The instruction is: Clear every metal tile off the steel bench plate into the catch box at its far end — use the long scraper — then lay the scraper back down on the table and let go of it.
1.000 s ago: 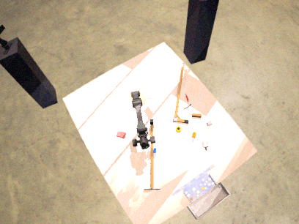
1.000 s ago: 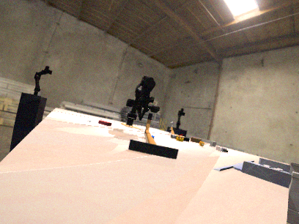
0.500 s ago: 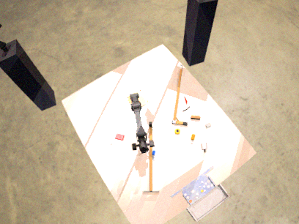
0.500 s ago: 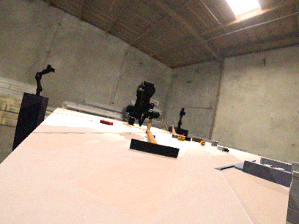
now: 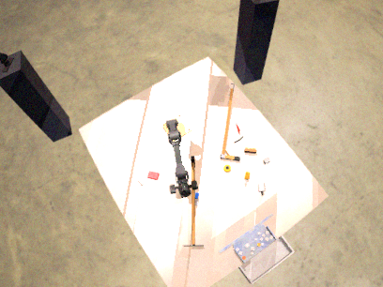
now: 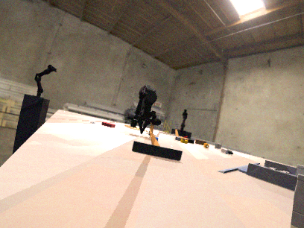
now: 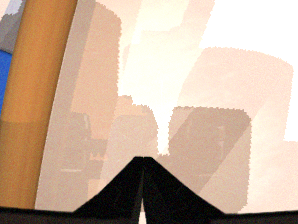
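Note:
The long scraper (image 5: 193, 218) (image 6: 156, 150) (image 7: 40, 100) lies on the table, its wooden handle running from beside the arm to a wide dark blade at the front. My gripper (image 6: 141, 132) (image 7: 143, 159) is shut and empty. It is beside the handle, not around it; in the wrist view the handle passes left of the fingertips. The overhead view hides the fingertips under the wrist. The bluish bench plate (image 5: 238, 253) carries several small tiles, mostly pale, among them an orange tile (image 5: 244, 257). The catch box (image 5: 291, 251) adjoins its far end; its contents are unclear.
A second long wooden-handled tool (image 5: 228, 117) lies to the right. A blue-handled item (image 5: 196, 195) (image 7: 4, 80) lies against the scraper's other side. A red block (image 5: 153, 175) (image 6: 108, 124) is left of the arm. A yellow ring (image 5: 227, 168) and several small tools lie right.

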`<state>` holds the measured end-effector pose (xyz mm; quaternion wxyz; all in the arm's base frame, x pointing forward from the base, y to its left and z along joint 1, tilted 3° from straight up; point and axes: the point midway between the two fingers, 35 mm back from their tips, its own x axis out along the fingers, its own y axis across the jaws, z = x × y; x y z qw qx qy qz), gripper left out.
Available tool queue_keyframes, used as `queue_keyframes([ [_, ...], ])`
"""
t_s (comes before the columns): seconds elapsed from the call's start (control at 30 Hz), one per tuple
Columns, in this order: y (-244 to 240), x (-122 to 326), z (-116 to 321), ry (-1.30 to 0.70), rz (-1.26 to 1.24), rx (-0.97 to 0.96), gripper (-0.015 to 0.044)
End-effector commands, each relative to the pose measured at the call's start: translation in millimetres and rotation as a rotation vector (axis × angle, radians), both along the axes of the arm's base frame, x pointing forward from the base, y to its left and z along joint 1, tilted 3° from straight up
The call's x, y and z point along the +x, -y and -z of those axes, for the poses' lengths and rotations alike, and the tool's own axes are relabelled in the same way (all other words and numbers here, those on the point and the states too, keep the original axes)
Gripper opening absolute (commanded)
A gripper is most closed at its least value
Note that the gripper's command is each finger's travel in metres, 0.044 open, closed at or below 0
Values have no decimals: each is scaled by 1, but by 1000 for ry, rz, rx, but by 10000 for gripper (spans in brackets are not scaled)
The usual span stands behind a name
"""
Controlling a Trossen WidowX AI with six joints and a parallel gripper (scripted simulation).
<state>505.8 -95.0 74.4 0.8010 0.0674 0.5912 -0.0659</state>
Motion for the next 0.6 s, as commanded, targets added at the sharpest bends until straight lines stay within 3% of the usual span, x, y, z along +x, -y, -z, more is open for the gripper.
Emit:
queue_keyframes([
  [0.0,-2,1,5,-6,-5,0,0],
  [0.57,-16,9,4,-4,-4,2,0],
])
